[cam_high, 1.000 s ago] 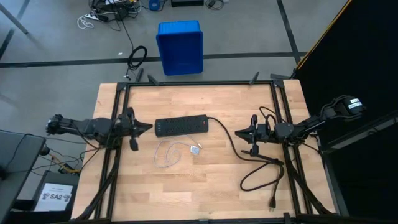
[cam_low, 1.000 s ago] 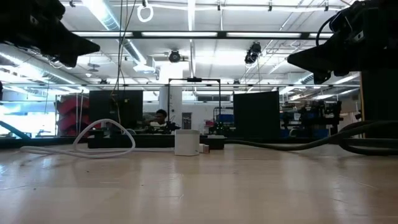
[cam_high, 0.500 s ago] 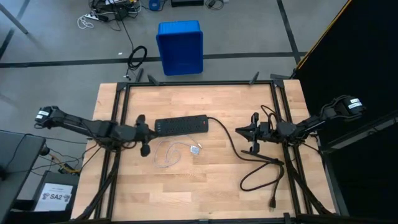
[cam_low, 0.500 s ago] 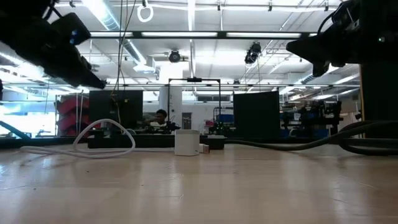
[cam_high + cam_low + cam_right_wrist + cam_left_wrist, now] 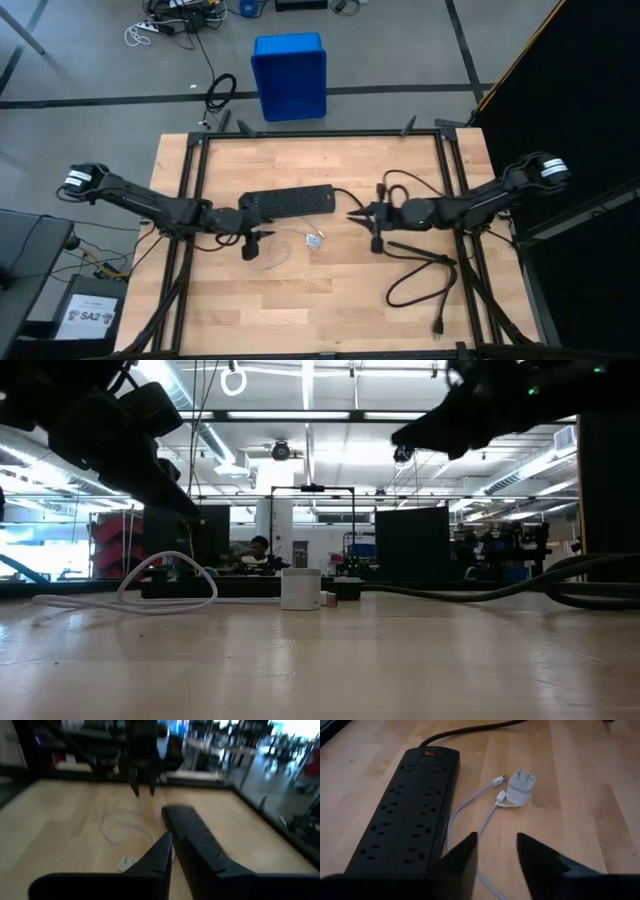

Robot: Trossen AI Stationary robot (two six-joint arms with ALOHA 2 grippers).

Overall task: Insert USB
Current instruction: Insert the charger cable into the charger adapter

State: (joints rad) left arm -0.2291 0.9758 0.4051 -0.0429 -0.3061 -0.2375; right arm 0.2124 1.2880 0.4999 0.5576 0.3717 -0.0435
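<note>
The USB (image 5: 270, 252), a thin whitish cable, lies in a loose loop on the wooden table just near of the black power strip (image 5: 295, 202). Its plug ends (image 5: 499, 781) rest beside a small white cube adapter (image 5: 315, 240). My left gripper (image 5: 258, 236) hangs open above the loop's left part, slanting down; in the left wrist view the cable (image 5: 470, 810) runs out ahead of its parted fingers (image 5: 465, 857). My right gripper (image 5: 353, 213) hovers shut off the strip's right end, holding nothing. The strip (image 5: 195, 835) and the cable (image 5: 120, 827) show beyond its fingers.
The strip's thick black cord (image 5: 420, 270) curves off its right end and loops over the table's right near part. The adapter (image 5: 521, 790) lies prongs up. A blue bin (image 5: 290, 75) stands on the floor beyond the far edge. Bare wood stretches along the near edge.
My left gripper has reached toward the table's right and near side and sunk, tipping down over the cable loop. My right gripper has travelled toward the table's left, up to the strip's right end, rising a little. The cable, adapter and strip lie as before.
</note>
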